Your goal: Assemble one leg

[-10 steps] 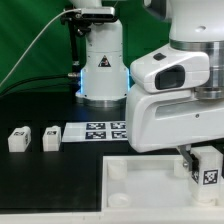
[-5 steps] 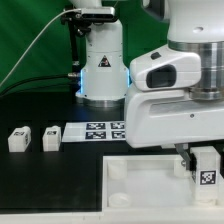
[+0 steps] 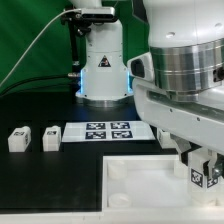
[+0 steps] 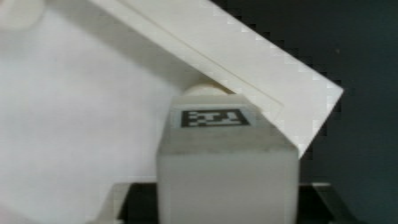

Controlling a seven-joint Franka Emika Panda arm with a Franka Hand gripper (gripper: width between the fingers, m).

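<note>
My gripper (image 3: 203, 166) is shut on a leg (image 3: 201, 173), a white block with a marker tag, at the near right corner of the large white tray-like piece (image 3: 140, 175). In the wrist view the leg (image 4: 224, 150) stands between my dark fingers (image 4: 135, 200), its far end at the tray's corner (image 4: 267, 80). Two more legs (image 3: 17, 139) (image 3: 51, 137) lie on the black table at the exterior view's left.
The marker board (image 3: 106, 131) lies on the table behind the tray. The arm's white base (image 3: 103, 62) stands behind it. The arm's bulky wrist housing (image 3: 185, 70) fills the exterior view's right and hides that part of the table.
The arm's wrist has turned and its housing has stayed at about the same height. The held leg has stayed at the tray's near right corner.
</note>
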